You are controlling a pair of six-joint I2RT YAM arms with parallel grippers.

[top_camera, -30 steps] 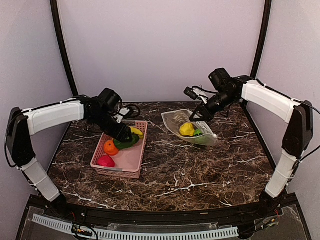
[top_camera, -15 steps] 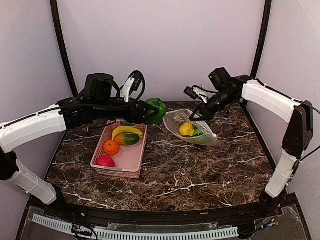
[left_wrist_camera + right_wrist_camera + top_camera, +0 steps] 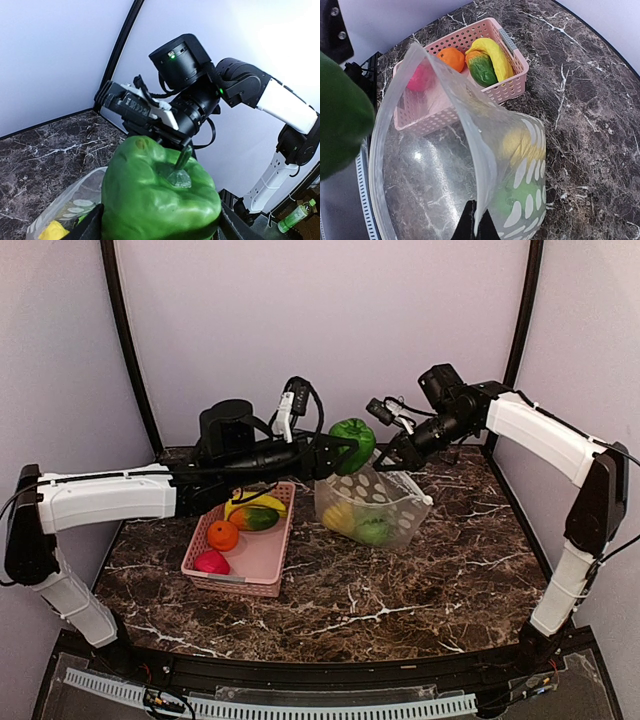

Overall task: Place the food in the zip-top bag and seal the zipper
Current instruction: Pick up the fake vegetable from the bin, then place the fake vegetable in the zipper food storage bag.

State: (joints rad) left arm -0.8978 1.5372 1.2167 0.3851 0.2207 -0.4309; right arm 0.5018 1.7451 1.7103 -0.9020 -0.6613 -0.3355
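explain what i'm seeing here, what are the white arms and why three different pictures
These are two robot arms bolted at the near edge of a marble table. One picture looks down from above; the other two come from wrist cameras. The left gripper holds a green pepper above a dotted zip-top bag, whose edge the right gripper pinches open. A yellow piece and a green piece lie inside. The pink basket holds a banana, an orange and a magenta piece.
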